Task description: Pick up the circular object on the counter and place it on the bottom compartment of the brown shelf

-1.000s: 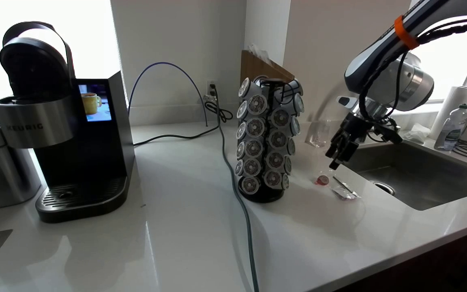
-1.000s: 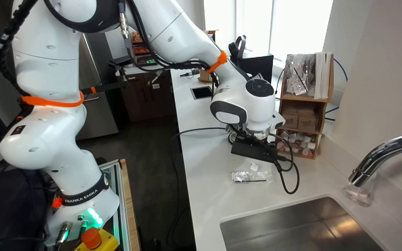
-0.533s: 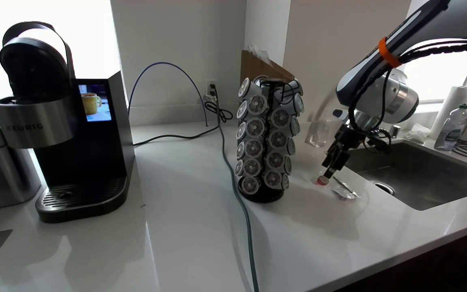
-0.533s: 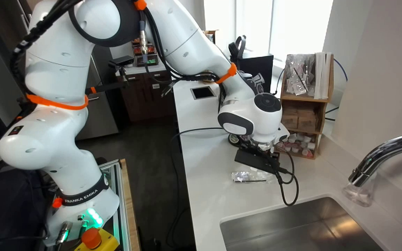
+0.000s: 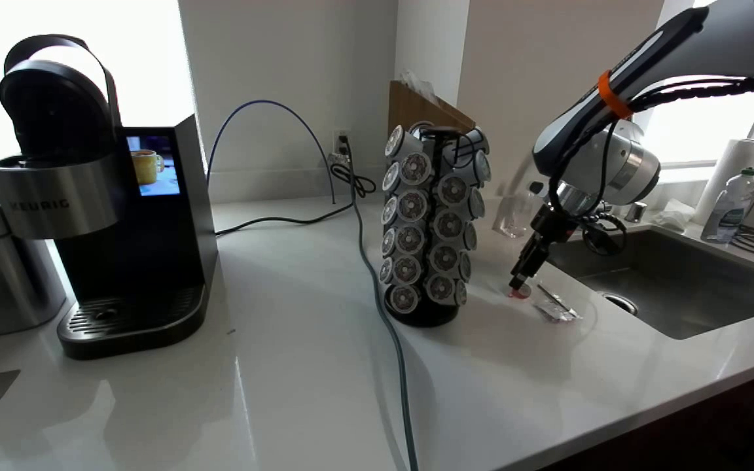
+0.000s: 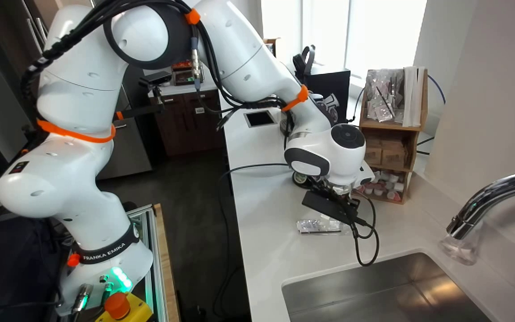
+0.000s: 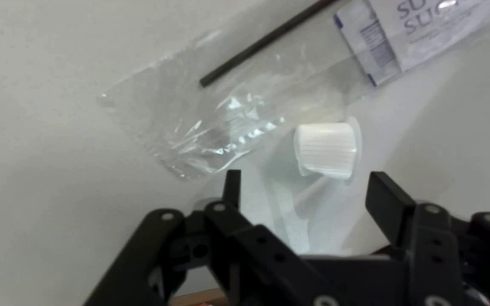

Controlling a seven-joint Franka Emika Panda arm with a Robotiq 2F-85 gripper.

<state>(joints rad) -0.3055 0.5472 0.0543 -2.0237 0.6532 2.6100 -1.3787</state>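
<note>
The white cup [image 7: 328,149] lies on its side on the counter [image 5: 305,379], just beside the clear plastic packet [image 7: 211,110]. Near that packet is the gripper [image 7: 306,187], jaws wide apart. The brown shelf [image 6: 389,127] stands apart from the packet.

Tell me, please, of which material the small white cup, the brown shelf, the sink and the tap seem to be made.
Small white cup: likely thin plastic, satin, from its fine ribs and soft sheen.
Brown shelf: probably wood, matt, from its warm brown panels; veneer is possible.
Sink: likely brushed steel, from blurred grey reflections.
Tap: chromed metal, apparently, polished, from sharp highlights.
</note>
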